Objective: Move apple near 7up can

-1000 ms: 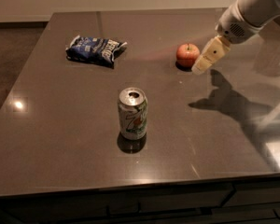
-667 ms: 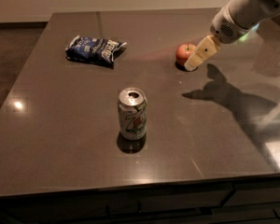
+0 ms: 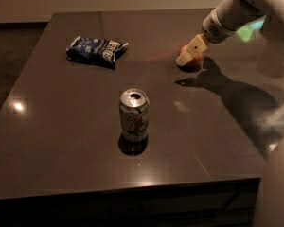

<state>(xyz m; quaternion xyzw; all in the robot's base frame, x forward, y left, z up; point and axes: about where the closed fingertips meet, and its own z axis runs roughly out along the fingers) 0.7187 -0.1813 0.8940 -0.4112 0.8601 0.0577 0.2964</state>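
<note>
The 7up can (image 3: pixel 134 115) stands upright in the middle of the dark table (image 3: pixel 57 136), silver with green and red markings. The small red apple (image 3: pixel 196 61) sits at the back right of the table, far from the can. My gripper (image 3: pixel 188 55) reaches in from the upper right and is still above the apple, open, covering most of it from the front left. Red edges of the apple show on both sides of the cream-coloured gripper tip.
A dark blue chip bag (image 3: pixel 97 50) lies at the back left of the table. My white arm (image 3: pixel 236 11) crosses the upper right corner. The table's front edge runs along the bottom, and the robot's body shows at the bottom right.
My gripper has moved left and down towards the apple, from beside its right side to covering it. The can, the bag and the apple have not moved.
</note>
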